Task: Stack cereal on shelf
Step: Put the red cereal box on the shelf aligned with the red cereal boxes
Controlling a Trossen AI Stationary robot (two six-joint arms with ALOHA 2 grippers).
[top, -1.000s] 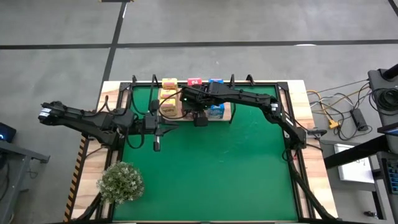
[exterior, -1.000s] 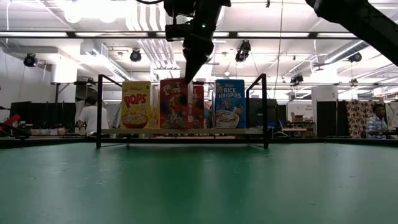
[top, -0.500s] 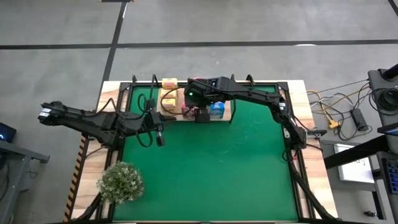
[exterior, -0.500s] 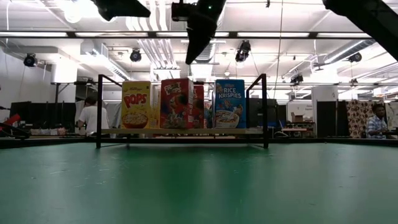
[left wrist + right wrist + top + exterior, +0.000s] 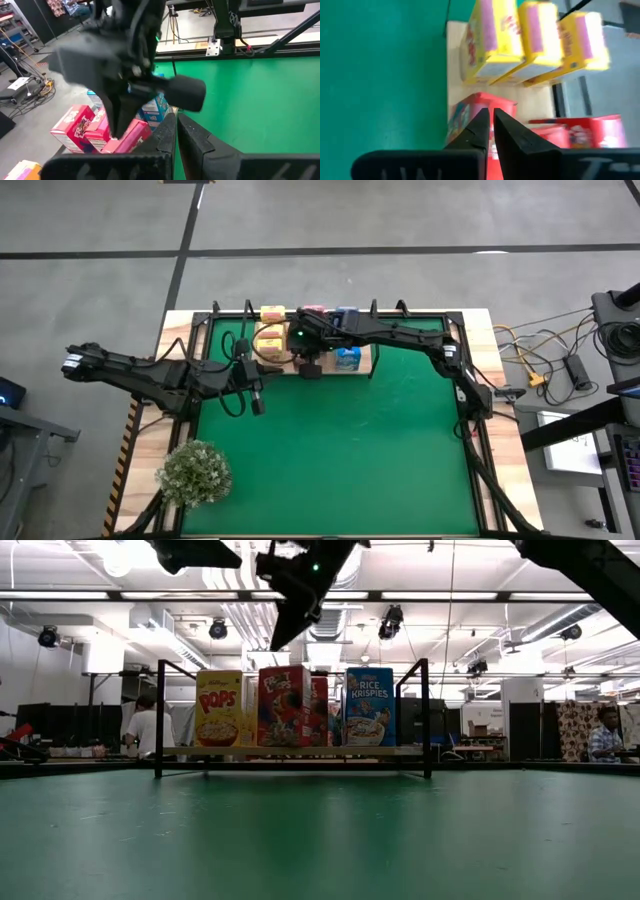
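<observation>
Right gripper [image 5: 490, 125], fingers nearly closed and empty, hovered above the red cereal carton [image 5: 470, 117] on the shelf [image 5: 365, 363]; left gripper [image 5: 256, 402], fingers closed, waited near the mat's left edge.

Cereal [image 5: 285, 706]: glossy printed card cartons. Shelf [image 5: 290, 751]: pale smooth wood, thin black wire frame. Mat [image 5: 340, 450]: matt green.

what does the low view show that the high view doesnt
Only the low view shows the carton fronts on the shelf: yellow Pops box, red box, blue Rice Krispies box, and people in the room behind. Only the high view shows the plant and the left tool beside the shelf. Both show the right tool above the cartons.
</observation>
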